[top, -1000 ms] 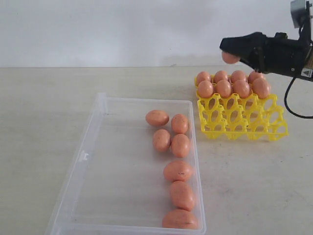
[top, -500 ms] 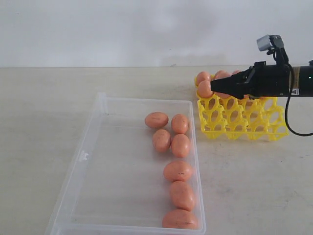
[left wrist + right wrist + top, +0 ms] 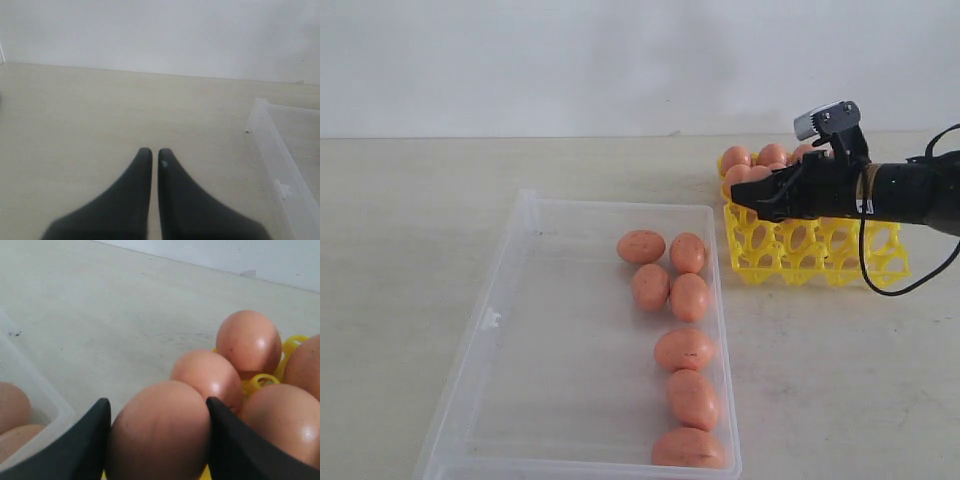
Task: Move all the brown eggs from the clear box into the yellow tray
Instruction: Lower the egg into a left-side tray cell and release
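Observation:
Several brown eggs lie along the right side of the clear box. The yellow tray stands to its right, with several eggs in its back rows. My right gripper hangs low over the tray's left part, shut on a brown egg that fills the gap between the black fingers. Tray eggs sit just beyond it. In the exterior view the held egg is mostly hidden by the gripper. My left gripper is shut on nothing, above bare table beside the box wall.
The beige table runs back to a white wall. The front rows of the yellow tray show open cups. A black cable loops from the right arm past the tray's right front corner.
The right gripper has come down from high above the tray's back to just over its left part, carrying the egg. The eggs in the box have not moved.

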Motion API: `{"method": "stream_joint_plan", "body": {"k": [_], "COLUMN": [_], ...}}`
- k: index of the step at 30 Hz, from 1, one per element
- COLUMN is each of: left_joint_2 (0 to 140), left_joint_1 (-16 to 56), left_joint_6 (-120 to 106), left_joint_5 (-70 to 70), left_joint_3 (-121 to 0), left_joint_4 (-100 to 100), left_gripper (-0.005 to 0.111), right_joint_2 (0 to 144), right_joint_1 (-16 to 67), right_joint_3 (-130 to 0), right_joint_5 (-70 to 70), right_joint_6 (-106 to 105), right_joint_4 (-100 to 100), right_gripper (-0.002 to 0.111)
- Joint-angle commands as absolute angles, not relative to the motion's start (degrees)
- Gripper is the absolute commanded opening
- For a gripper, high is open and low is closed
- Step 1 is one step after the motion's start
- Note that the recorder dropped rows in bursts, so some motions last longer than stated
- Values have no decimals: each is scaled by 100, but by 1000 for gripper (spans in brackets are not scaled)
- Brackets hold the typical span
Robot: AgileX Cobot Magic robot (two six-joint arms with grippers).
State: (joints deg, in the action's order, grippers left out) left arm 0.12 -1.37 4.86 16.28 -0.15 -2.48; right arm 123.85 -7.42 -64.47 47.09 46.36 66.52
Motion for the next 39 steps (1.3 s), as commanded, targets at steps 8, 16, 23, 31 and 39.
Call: {"method": "stream_joint_plan", "body": {"k": [8,16,23,31,39], "left_joint_2": [0,0,0,0,0], "left_joint_1": [-157,-157,-157,-157,-157], "left_joint_6": [473,473,473,473,473], "left_joint_5": [1591,1591,1591,1591,1591], "left_joint_3": [0,0,0,0,0], "left_joint_4": [-234,-234,-234,-234,-234], "left_gripper": [4,4,4,4,4], "right_joint_2": [12752,12752,12752,12630,11896], "right_joint_1": [-743,-743,-743,-743,-743], "right_joint_3": [-6596,-6596,-6596,-6596,-6596], "right_joint_5": [4978,4988,4988,5331,5194], "right_joint_6": [4391,4499,4499,4499,4488], "right_joint_4": [6224,6201,6201,6201,6049], "right_gripper": [31,52,55,55,55]}}
